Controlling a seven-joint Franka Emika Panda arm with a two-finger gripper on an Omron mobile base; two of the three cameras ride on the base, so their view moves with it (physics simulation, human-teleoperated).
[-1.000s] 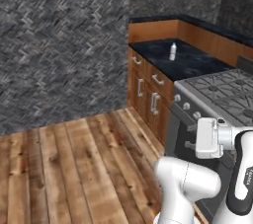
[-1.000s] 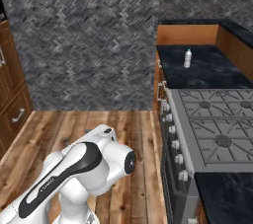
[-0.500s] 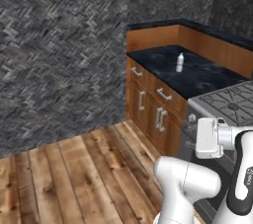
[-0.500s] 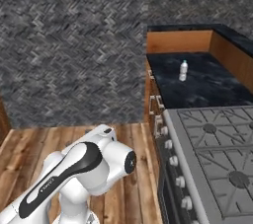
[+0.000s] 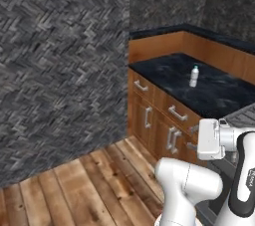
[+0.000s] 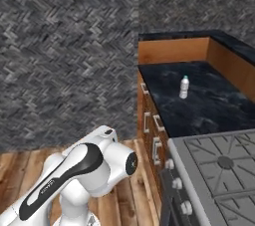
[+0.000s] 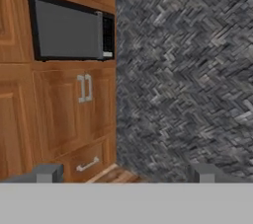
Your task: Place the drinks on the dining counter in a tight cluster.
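A short clear bottle with a light-blue cap (image 5: 194, 76) (image 6: 184, 86), one of the drinks, stands upright on a black marble top (image 5: 214, 93) (image 6: 209, 105) over drawers beside a stove. The dining counter is out of view. My gripper (image 7: 127, 173) is open with nothing between its fingertips (image 7: 49, 172). It points at a wooden cabinet wall and a stone wall, far from the bottle. The arm's white body (image 5: 189, 185) (image 6: 84, 170) sits low in both base views.
The stove (image 6: 224, 170) adjoins the marble top on the near side. Wood drawers with metal handles (image 5: 149, 115) face a plank floor (image 5: 74, 185). A grey herringbone stone wall (image 5: 60, 60) runs behind. A microwave (image 7: 69, 30) is set into tall wooden cabinets.
The base has driven, so both base views shifted: the marble top and bottle look larger and nearer, and the stove has slid toward the frame edge. The gripper stayed open.
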